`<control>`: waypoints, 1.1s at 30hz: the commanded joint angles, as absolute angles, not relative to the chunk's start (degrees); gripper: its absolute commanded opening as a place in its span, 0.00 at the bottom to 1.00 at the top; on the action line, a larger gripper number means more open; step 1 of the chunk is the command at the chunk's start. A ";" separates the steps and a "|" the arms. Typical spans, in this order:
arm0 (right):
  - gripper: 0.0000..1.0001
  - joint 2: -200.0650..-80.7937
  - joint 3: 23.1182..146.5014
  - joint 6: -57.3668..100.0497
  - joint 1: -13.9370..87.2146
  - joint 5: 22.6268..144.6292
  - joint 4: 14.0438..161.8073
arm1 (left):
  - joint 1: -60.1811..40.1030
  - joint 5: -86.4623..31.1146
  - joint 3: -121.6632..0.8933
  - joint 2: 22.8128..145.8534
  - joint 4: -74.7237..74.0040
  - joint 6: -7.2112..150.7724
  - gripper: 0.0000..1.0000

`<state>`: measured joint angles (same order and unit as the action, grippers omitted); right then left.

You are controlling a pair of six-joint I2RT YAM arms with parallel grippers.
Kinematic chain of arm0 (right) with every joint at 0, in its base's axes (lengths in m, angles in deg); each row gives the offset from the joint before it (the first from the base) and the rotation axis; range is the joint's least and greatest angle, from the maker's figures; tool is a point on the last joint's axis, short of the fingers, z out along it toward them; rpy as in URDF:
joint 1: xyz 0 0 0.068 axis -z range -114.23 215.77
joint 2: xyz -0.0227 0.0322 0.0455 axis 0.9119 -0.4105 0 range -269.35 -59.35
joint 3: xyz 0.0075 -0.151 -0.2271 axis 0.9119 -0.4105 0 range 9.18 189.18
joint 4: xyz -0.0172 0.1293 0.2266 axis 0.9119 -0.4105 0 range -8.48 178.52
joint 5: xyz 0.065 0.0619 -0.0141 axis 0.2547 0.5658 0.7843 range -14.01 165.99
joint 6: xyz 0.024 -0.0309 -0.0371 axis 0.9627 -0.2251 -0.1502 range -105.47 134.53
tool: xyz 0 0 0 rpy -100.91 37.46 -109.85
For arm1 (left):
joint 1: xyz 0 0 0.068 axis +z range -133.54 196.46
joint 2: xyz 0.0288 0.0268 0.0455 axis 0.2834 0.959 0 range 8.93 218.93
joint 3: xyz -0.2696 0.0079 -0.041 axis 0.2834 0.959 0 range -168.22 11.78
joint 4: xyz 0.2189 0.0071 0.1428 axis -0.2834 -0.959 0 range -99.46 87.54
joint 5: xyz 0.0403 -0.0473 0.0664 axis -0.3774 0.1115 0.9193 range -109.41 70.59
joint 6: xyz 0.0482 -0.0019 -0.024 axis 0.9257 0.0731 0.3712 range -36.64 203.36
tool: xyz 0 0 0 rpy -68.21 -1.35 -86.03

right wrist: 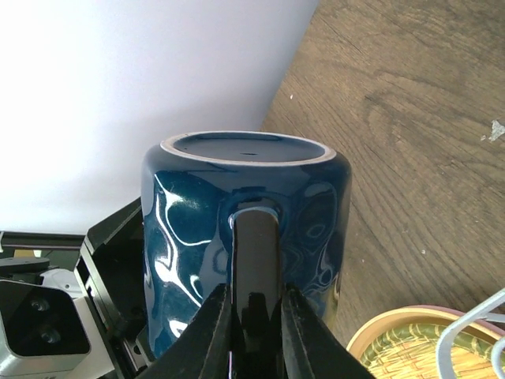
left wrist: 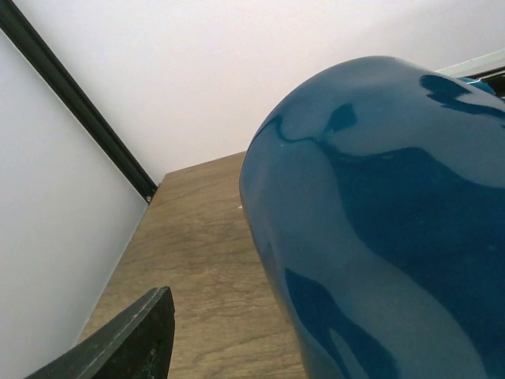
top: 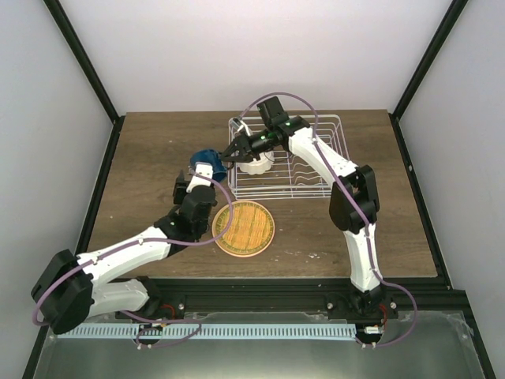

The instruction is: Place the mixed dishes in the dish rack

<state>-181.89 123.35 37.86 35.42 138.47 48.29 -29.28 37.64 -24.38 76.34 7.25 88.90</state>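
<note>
The dark blue mug (top: 208,158) hangs above the table left of the dish rack (top: 335,126). My right gripper (top: 231,151) is shut on its handle; in the right wrist view both fingers clamp the handle (right wrist: 254,316). My left gripper (top: 202,171) is open around the mug's body (left wrist: 379,221), and its one visible finger (left wrist: 126,339) stands apart from it. The white scalloped bowl (top: 256,164) sits in the rack's left part. The orange plate (top: 245,227) lies on the table, with a pink rim (right wrist: 483,315) showing under it.
The left arm's wrist and camera (right wrist: 47,324) sit close behind the mug. The rack's white wire rim (right wrist: 473,324) shows at the lower right of the right wrist view. A black frame post (left wrist: 71,103) runs along the left wall.
</note>
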 commanded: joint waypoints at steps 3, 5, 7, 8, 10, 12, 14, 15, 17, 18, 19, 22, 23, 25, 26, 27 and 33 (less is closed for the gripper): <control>0.01 -182.04 124.01 34.17 39.88 138.38 49.88 | -28.55 36.52 -23.38 72.24 1.39 84.32 0.62; 0.01 -182.05 123.64 33.37 40.92 138.39 49.76 | -28.55 35.21 -23.29 70.79 -0.36 83.26 0.63; 0.01 -182.04 123.33 32.56 42.03 138.59 49.78 | -28.54 34.11 -23.24 69.51 -2.50 81.99 0.64; 0.01 -181.98 123.18 32.13 42.65 138.60 49.84 | -28.54 33.70 -23.39 68.84 -3.61 81.31 0.64; 0.01 -181.68 122.80 31.21 43.86 138.55 49.83 | -28.51 33.26 -23.92 67.39 -5.60 80.24 0.65; 0.01 -181.05 121.93 30.03 45.35 138.21 50.05 | -28.41 33.31 -24.55 65.51 -6.65 79.86 0.66; 0.01 -179.94 120.01 29.23 47.40 137.96 51.00 | -27.98 33.28 -25.19 63.83 -7.02 80.28 0.67; 0.01 -179.21 118.59 28.87 48.85 137.99 51.71 | -27.62 33.31 -25.40 63.11 -6.96 80.62 0.67; 0.01 -177.59 115.34 28.26 51.30 137.83 53.53 | -26.74 33.15 -25.97 62.08 -6.78 81.47 0.68; 0.01 -176.96 113.79 27.83 52.48 137.78 54.25 | -26.31 33.06 -26.29 61.76 -6.70 82.04 0.68; 0.01 -176.34 112.46 27.26 53.55 137.78 54.78 | -25.91 32.98 -26.58 61.60 -6.60 82.47 0.68; 0.01 -175.68 110.33 24.97 55.88 137.40 54.24 | -25.02 32.94 -27.56 61.41 -6.53 83.35 0.69; 0.01 -175.57 109.86 24.42 56.37 137.54 54.17 | -24.87 32.75 -27.73 61.40 -6.39 83.50 0.69; 0.01 -175.23 108.89 24.74 57.14 138.99 55.49 | -24.62 32.41 -27.78 61.44 -5.77 83.84 0.70; 0.01 -175.01 108.31 25.55 57.30 139.78 56.77 | -24.57 32.28 -27.77 61.55 -5.47 83.96 0.70; 0.01 -174.75 107.68 26.31 57.45 139.96 58.00 | -24.46 32.13 -27.77 61.78 -5.10 84.04 0.70; 0.01 -175.40 107.52 27.14 57.42 140.96 59.77 | -24.32 32.10 -28.34 63.50 -4.01 84.12 0.72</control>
<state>-178.87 106.47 27.39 59.44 135.08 55.77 -24.66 31.42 -26.80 62.68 -5.47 83.61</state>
